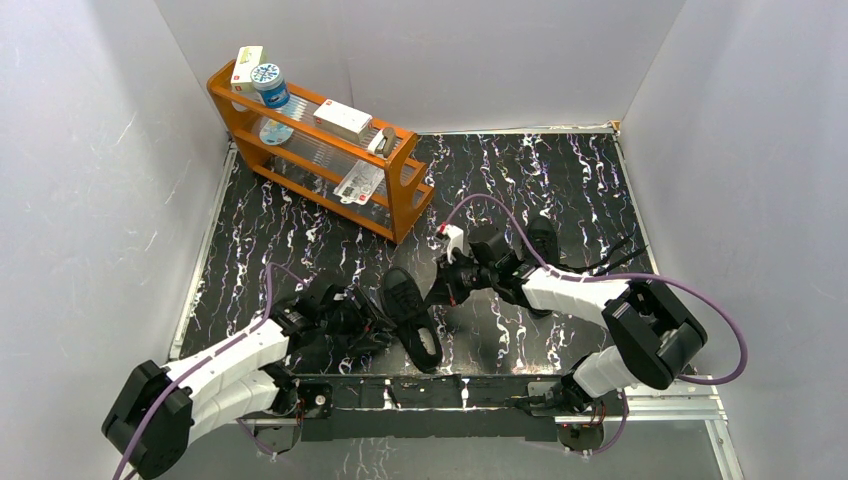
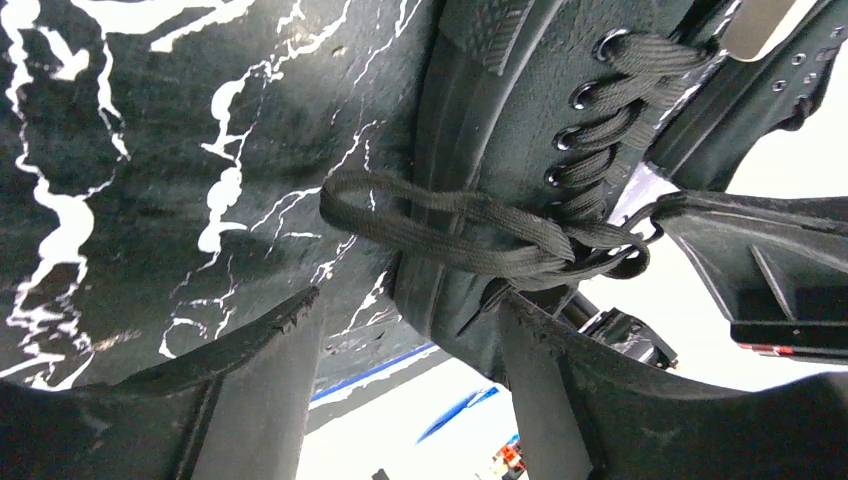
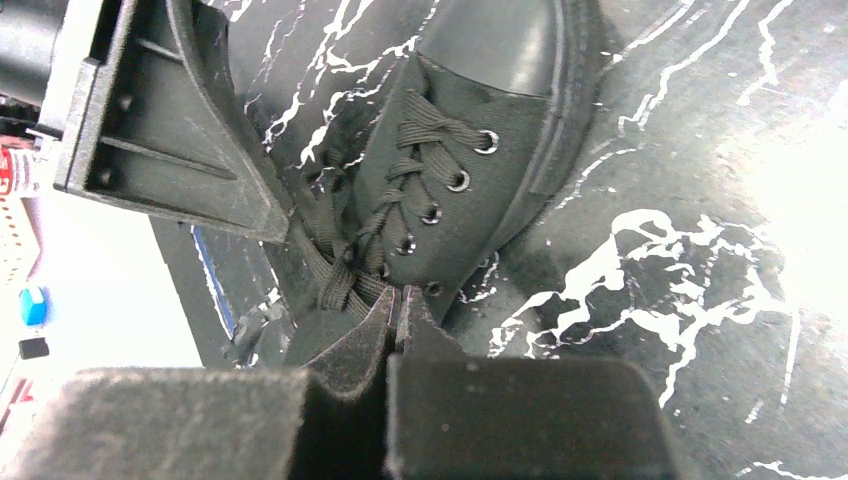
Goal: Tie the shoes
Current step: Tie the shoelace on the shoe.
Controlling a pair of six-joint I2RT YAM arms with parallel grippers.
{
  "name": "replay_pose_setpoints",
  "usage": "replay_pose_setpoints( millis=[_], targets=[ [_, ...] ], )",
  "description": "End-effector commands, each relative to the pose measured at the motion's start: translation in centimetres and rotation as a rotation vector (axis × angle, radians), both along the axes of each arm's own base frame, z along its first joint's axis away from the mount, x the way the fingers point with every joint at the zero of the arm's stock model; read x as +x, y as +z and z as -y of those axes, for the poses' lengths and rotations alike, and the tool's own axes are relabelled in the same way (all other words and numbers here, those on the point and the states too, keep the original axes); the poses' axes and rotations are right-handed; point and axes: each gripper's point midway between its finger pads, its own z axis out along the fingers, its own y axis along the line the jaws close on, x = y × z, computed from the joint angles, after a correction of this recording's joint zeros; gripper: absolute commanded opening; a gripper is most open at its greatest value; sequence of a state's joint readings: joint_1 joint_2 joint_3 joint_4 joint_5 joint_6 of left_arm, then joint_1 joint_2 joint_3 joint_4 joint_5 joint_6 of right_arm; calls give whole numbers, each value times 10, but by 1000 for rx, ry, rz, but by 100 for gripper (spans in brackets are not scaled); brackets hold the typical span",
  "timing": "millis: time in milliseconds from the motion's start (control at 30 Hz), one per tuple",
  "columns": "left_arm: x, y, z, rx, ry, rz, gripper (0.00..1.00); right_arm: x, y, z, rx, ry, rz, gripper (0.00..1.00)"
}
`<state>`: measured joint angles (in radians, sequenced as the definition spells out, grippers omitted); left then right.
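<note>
Likely knotting: black canvas sneaker [image 3: 500,110].
Wide left gripper [image 2: 410,300] must pinch flat black lace loop [image 2: 430,205] ahead; right gripper [image 3: 395,305] shut.

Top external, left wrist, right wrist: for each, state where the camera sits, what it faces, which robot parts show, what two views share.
Top external: above and behind, looking down at the table; left arm and right arm show.
Left wrist: on the left arm, facing the shoe and lace loop; open left gripper shows.
Right wrist: on the right arm, facing the shoe's eyelets; shut right gripper shows.
Shared: both wrist views show this shoe.
</note>
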<state>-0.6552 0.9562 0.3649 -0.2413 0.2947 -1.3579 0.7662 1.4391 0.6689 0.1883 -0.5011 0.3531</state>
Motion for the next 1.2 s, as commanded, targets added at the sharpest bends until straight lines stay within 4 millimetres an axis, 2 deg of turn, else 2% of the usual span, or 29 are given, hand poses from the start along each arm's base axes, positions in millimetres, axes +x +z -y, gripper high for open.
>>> replay_pose_setpoints(
  millis=[0, 100, 300, 433, 567, 667, 767, 1000, 1067, 1167],
  targets=[
    [23, 18, 13, -121, 41, 127, 62, 10, 7, 2, 40, -16, 14, 0],
    [34, 40, 25, -188, -12, 239, 62, 10, 7, 3, 44, -14, 10, 0],
    [30, 30, 21, -135, -16, 182, 63, 12, 4, 7, 41, -42, -4, 0],
    [37, 43, 23, -166, -4, 236, 63, 11, 7, 5, 53, -34, -5, 0],
    [39, 35, -4, -46, 100, 222, 69, 12, 4, 9, 49, -47, -10, 0],
    [44, 36, -4, -126, 178, 193, 68, 10, 5, 10, 51, -44, -11, 0],
    [41, 24, -5, -140, 234, 110, 65, 11, 4, 11, 50, -43, -12, 0],
    [49, 21, -6, -155, 257, 126, 65, 10, 6, 10, 59, -31, -12, 0],
    [49, 25, -2, -165, 227, 138, 64, 10, 6, 11, 56, -33, -12, 0],
    [47, 43, 10, -170, 65, 229, 61, 12, 5, 11, 56, -39, -11, 0]
  ],
)
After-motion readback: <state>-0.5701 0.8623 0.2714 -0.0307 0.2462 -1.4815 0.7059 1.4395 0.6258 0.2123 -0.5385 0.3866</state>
